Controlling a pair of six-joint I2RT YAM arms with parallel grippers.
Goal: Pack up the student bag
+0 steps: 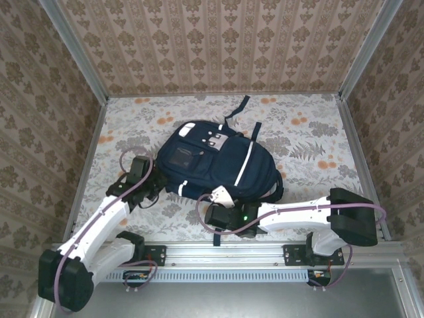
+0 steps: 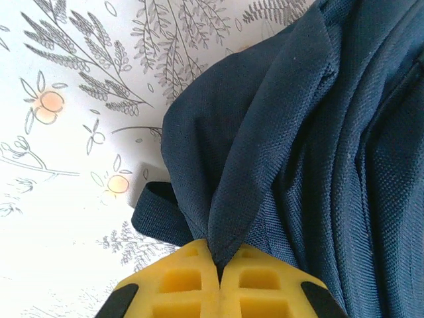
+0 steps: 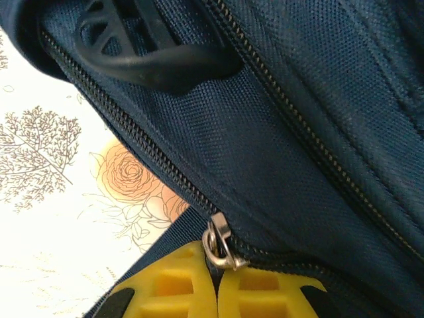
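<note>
— Tablecloth (image 1: 311, 132), flowered: what's lying on it?
— Navy backpack (image 1: 218, 162), flat in the middle, front pockets up.
— Left gripper (image 2: 218, 262)?
— Clamped on a fold of the backpack's cloth, at its left edge.
— Right gripper (image 3: 216, 262)?
— Pinching the metal zipper pull (image 3: 222, 242) on the near side, jaws nearly touching.

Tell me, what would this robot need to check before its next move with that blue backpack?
1. The left gripper is shut on a fold of the student bag: ok.
2. The right gripper is shut on the zipper pull: ok.
3. The bag lies fully on the table: ok.
4. Bag opened for packing: not ok, the zipper teeth beside the pull look closed.
5. Which way the pull must travel: cannot tell.
</note>
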